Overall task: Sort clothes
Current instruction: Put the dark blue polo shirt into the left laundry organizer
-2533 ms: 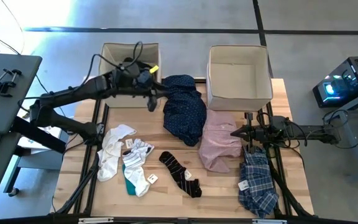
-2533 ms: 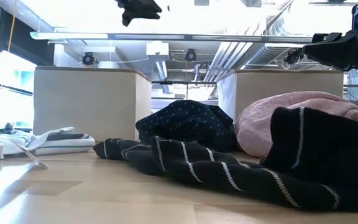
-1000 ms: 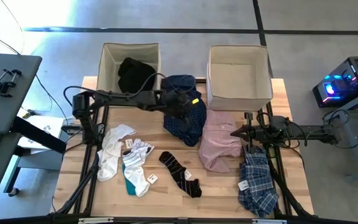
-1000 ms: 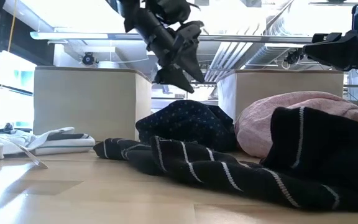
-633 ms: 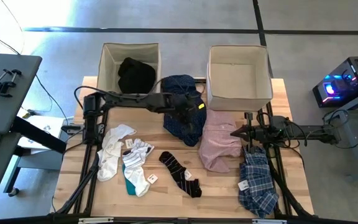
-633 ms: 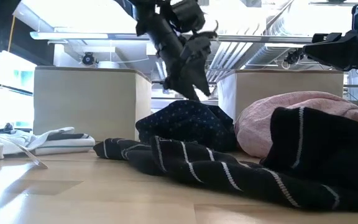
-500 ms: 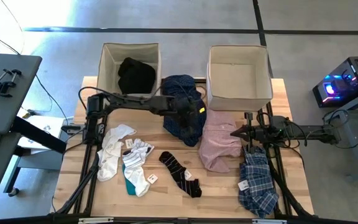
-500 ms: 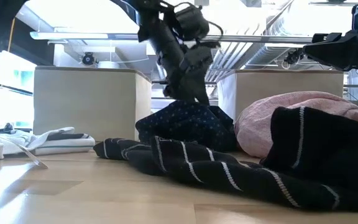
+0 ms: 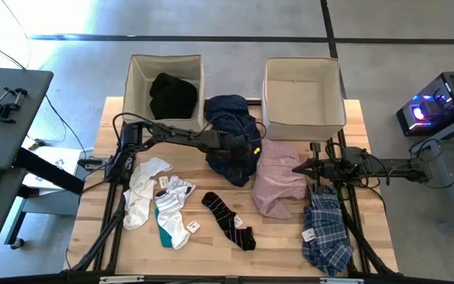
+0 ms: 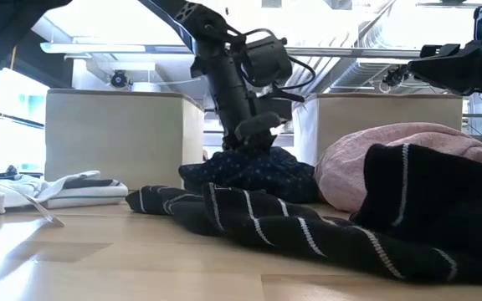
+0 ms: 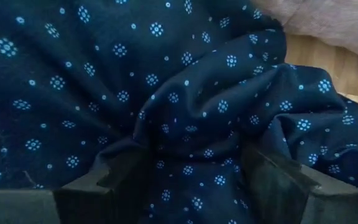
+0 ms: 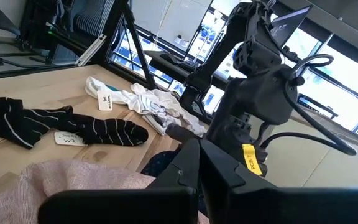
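L gripper [image 11: 188, 174] is down in the navy dotted shirt [image 9: 231, 138] now, fingers spread w/ a ridge of cloth bunched between them, not pinched yet. A sec ago it was still dropping from above; low view shows the pile squashed under it. The black garment [image 9: 172, 95] already sits in the left box [image 9: 136, 65], so shirt looks like pick no. 2. Shirt lies mid-table, touching the pale pink shirt [image 9: 280, 180]. R gripper [image 9: 299, 169] hovers over the pink one, fingers closed, holding nothing.
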Robot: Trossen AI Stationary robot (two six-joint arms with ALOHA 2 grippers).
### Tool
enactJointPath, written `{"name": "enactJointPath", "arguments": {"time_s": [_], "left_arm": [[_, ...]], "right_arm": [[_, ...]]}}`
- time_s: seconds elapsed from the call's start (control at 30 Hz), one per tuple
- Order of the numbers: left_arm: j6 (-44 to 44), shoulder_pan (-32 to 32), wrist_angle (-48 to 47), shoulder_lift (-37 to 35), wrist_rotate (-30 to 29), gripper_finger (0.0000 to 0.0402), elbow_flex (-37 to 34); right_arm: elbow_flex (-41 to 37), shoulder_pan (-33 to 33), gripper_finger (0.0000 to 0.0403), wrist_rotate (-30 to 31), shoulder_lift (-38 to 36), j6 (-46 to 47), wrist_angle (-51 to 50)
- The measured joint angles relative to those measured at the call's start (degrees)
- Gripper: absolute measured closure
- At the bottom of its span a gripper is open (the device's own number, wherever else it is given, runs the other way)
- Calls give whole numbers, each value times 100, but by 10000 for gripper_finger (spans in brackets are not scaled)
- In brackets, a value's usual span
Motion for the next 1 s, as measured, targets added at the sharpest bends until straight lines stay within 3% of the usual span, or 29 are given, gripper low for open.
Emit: {"name": "enactJointPath", "arguments": {"time_s": [0.43, 1.0], "left_arm": [[311, 2, 59, 102, -14, 179, 4], [400, 28, 79, 113, 39, 393, 0]], "right_arm": [[-2, -1, 402, -2, 0, -1, 1], [1, -1, 402, -23, 0, 0, 0]]}}
